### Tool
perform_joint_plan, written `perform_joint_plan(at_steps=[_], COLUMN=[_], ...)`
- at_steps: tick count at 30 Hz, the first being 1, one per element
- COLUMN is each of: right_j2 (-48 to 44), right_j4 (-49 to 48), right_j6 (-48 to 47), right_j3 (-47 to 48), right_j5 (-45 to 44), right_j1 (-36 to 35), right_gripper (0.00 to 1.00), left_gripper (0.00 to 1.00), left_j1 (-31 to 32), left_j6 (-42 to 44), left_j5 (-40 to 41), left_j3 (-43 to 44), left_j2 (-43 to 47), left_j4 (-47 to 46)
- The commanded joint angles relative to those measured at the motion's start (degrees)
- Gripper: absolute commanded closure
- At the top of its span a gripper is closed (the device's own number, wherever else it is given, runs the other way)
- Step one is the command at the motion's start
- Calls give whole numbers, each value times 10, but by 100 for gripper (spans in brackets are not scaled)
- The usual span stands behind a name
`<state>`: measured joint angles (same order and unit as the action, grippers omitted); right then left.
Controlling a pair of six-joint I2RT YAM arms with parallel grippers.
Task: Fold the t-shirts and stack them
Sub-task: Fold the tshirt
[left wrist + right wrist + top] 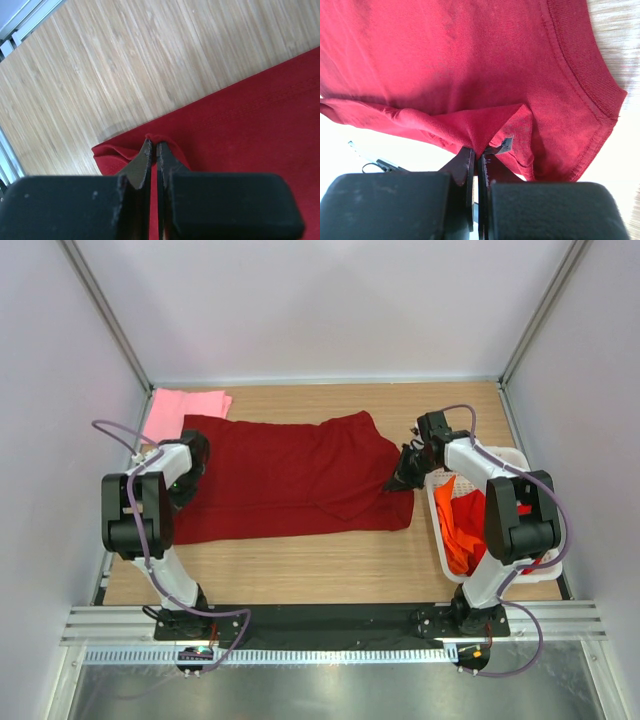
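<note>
Inspection at the table: the dark red (maroon) soft cloth t-shirt (285, 475) lies spread lengthwise across the middle of the light wooden table (300, 562), collar end toward the right, and it is the item in work. The left jaws are shut tight on a small ridge of cloth at the shirt's left edge, with no gap between them in the left wrist view. The fabric there rises into a short pinch while the rest lies flat on the wood. The right jaws are likewise closed, holding a peak of the same shirt at its right end, just beside the ribbed neckband (580, 70) (a small grey label (506, 144) sits against the jaw tips). Holding both ends at once appears deliberate: in my judgement it lets the two arms carry one long edge over together, so the fold lands straight rather than bunching at one side. A flap lies doubled over on the right half, so the fold seems partly made. The light pink cloth t-shirt (185, 405) lies flat at the far left corner, its near edge meeting the maroon one, and that is probably where the stack is meant to go. The orange cloth t-shirt (460, 525) is heaped in the white plastic basket (516, 458) at the right, evidently awaiting its turn. A brighter red shirt lies with it.
</note>
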<state>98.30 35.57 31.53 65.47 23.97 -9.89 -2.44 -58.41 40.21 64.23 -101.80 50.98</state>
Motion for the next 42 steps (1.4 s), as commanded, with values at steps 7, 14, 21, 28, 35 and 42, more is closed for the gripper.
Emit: perform_joint_plan(at_steps=[7, 14, 21, 28, 35, 42], right_j2=[-3, -9, -19, -9, 10, 22], right_j4=[-2, 0, -3, -10, -15, -11], right_j6=[-9, 0, 7, 11, 10, 14], right_j3=[25, 14, 9, 7, 24, 40], right_j5=[-16, -33, -45, -37, -29, -25], right_j1=[5, 5, 7, 7, 7, 7], right_gripper=[99, 99, 99, 99, 99, 91], left_gripper=[100, 100, 100, 100, 98, 65], left_j1=[-4, -5, -4, -4, -4, -5], left_j6=[2, 6, 10, 15, 16, 23], left_j5=[13, 11, 11, 16, 8, 20], left_j3=[26, 37, 49, 64, 78, 100], left_j2=[-13, -27, -36, -48, -67, -59], left_j4=[-1, 1, 3, 9, 10, 32])
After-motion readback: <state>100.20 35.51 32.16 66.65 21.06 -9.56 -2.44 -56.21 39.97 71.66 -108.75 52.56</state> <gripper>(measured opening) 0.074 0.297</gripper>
